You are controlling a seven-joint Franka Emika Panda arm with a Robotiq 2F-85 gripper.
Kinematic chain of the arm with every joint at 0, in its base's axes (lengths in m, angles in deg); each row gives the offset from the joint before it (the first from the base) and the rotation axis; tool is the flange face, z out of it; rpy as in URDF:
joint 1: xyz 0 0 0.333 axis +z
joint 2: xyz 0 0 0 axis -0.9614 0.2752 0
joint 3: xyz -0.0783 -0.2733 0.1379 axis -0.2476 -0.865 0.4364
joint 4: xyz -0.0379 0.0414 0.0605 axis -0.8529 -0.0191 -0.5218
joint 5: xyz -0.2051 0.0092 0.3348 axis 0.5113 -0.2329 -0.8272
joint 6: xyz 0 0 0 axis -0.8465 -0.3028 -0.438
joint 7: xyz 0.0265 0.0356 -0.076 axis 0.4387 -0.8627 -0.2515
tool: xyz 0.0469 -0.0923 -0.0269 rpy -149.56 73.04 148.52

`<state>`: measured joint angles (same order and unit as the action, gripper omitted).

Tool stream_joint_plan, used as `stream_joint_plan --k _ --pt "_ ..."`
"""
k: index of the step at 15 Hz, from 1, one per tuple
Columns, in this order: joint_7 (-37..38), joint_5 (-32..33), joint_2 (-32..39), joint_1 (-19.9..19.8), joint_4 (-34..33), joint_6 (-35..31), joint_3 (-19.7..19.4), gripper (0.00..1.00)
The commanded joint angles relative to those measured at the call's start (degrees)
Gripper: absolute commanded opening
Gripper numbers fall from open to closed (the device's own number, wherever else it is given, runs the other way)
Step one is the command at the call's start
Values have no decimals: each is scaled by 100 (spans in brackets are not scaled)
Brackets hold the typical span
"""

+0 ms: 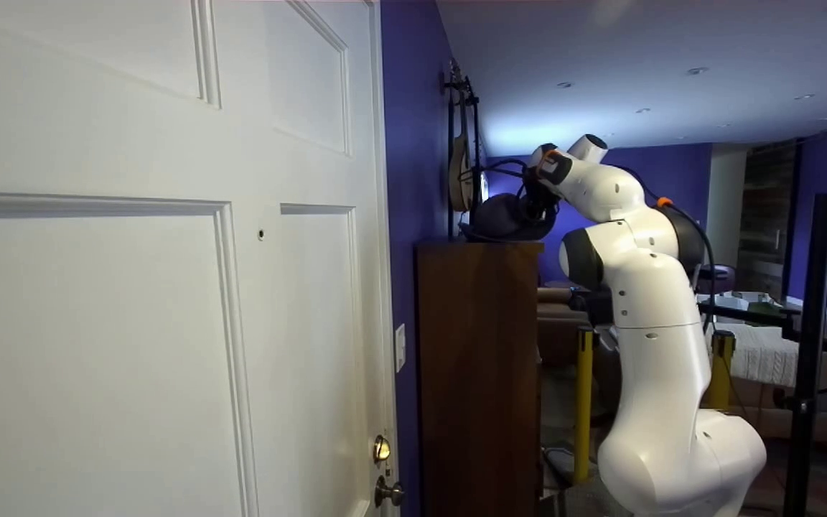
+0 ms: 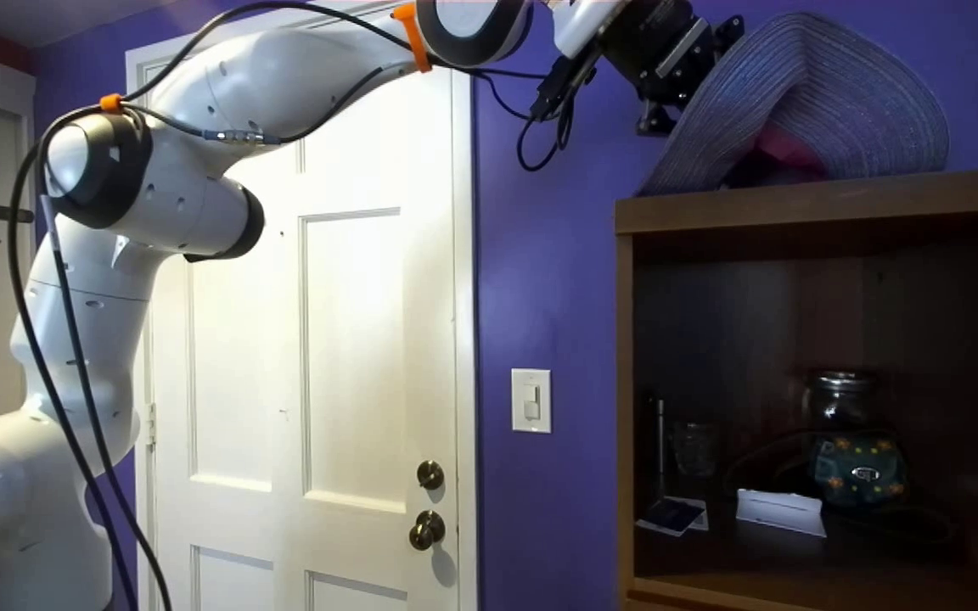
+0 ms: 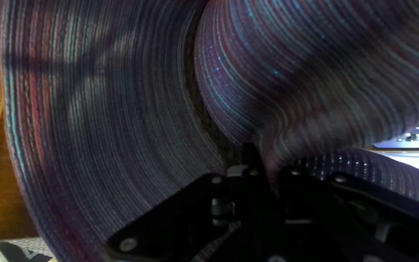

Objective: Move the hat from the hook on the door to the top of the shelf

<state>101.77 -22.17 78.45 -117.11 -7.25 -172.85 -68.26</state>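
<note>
hat [image 2: 862,102] at the top of the shelf [image 2: 829,201], release looks due

the hat is off the door [image 2: 353,339] and sits tilted on the shelf's flat top in both exterior views, its lower brim apparently touching the wood. the gripper [image 3: 268,169] is clenched on it: the wrist view shows a fold of striped cloth pinched between the fingertips, beside the seam where crown meets brim, though the very tips are lost in the dark.

by the look of it, the step in hand is the placing, with the carry all but finished. the next move likely calls for settling the hat a touch lower, if the shelf is not yet taking its weight; how much of the brim bears on it cannot be told. then the fingers would need to spread and back out slowly, away from the shelf. the soft cloth seems the likeliest trouble: a fold snagged on a finger could drag the hat over the edge.
</note>
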Motion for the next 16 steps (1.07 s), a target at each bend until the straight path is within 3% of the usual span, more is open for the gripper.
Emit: stream_joint_plan --k 1,5,9,10,12,16 --pt "56 -303 132 -402 -374 176 487 2" --pt "31 -210 57 -514 -358 372 811 2" --pt "79 -225 102 -383 -325 394 688 2" --pt "129 -177 92 -366 -319 390 674 32" --pt "109 -215 64 -374 -332 421 685 40" --pt "99 -217 16 -527 -476 530 907 66"
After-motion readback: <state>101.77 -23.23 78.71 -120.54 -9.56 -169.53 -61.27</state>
